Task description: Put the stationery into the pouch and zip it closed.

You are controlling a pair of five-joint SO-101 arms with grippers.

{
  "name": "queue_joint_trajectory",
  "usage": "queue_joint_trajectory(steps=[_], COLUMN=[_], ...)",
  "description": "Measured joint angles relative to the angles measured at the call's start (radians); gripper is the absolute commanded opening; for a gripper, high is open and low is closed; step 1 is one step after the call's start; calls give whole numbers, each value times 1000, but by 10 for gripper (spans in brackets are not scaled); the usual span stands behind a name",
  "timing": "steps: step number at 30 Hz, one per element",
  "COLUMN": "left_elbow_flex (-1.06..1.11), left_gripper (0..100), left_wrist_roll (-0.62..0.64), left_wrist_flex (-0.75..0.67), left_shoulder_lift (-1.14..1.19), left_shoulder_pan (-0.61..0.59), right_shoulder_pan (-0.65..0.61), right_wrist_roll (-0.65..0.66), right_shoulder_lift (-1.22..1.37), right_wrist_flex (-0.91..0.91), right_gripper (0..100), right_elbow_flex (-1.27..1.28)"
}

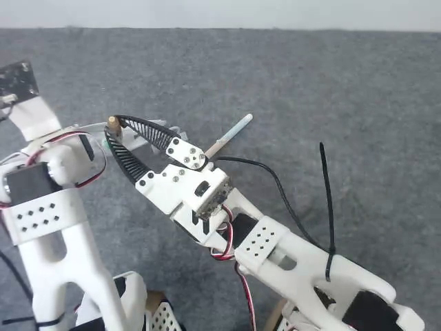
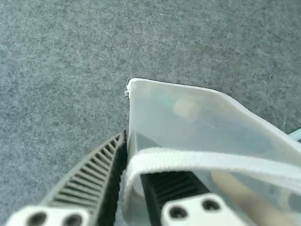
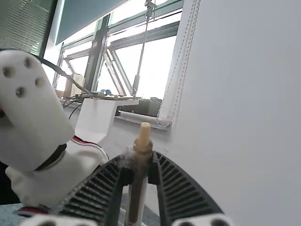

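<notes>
Both pairs of fingers are clamped on task items.
The left fingers (image 2: 116,161) pinch the zip edge of the translucent pouch (image 2: 188,122) over the grey bench (image 2: 56,70). The right fingers (image 3: 160,172) are closed around a wooden stick (image 3: 142,139), its tip poking out past them.

Grey felt covers the table (image 1: 358,76); a window (image 3: 155,63) adjoins a white wall (image 3: 244,103).

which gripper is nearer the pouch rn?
Left. The left gripper is clamped on the rim of the pouch; the right gripper holds a tan stick close by.
</notes>
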Motion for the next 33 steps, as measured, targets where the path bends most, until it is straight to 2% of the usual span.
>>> queue_joint_trajectory(steps=[9, 16, 33], left_elbow_flex=[0, 0, 0], left_gripper=[11, 11, 11], left_wrist_roll=[0, 0, 0], left_wrist_flex=[0, 0, 0], left_shoulder_lift=[0, 0, 0], left_shoulder_pan=[0, 0, 0], right_shoulder_pan=[55, 58, 57], right_wrist_roll=[-172, -192, -192], right_shoulder_lift=[0, 0, 2], right_wrist_flex=[87, 175, 221], right_gripper=[8, 171, 145], right_elbow_flex=[3, 5, 17])
